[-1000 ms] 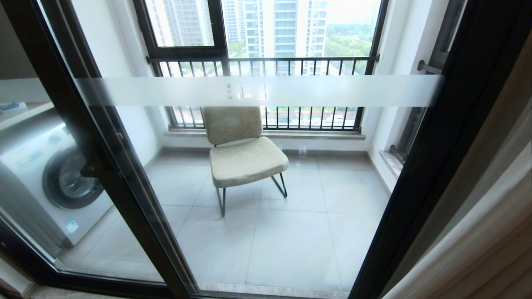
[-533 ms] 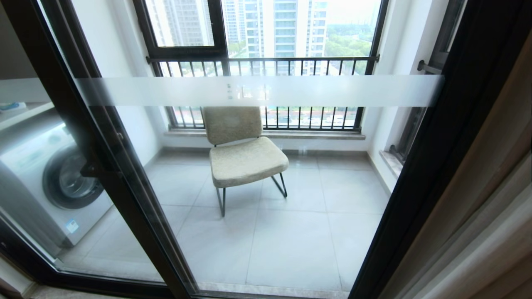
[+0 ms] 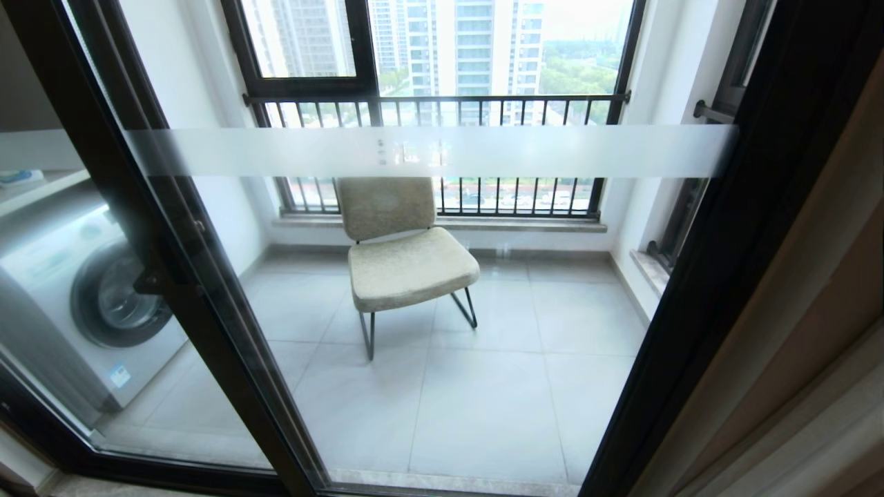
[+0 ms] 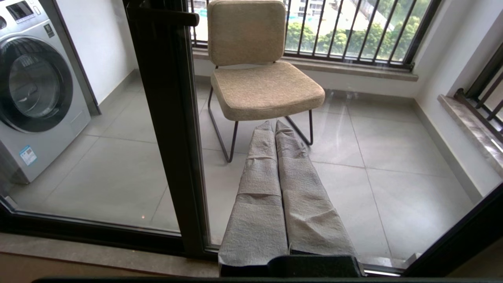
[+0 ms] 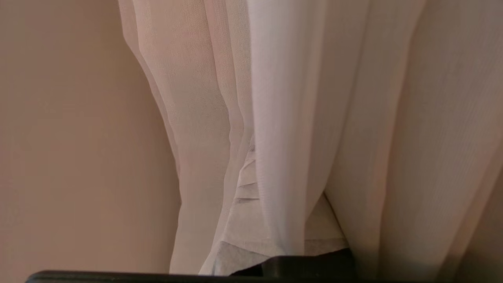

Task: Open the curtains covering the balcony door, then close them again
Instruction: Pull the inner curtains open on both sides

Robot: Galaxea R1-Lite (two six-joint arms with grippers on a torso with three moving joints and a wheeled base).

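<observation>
Beyond the door (image 3: 442,276) our view is bare, the curtains (image 3: 815,386) bunched at its right edge with our right gripper (image 5: 251,165), fingers pressed together, buried in sheer folds; dragging could snag fabric, while our left gripper (image 4: 275,129) hangs likewise closed.

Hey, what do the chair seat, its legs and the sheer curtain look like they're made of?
Chair seat: beige woven upholstery, probably padded, with a nubby matte surface. Legs: thin dark rods, likely painted metal. Sheer curtain: thin white translucent fabric; a fine weave shows and light passes through the folds.
</observation>
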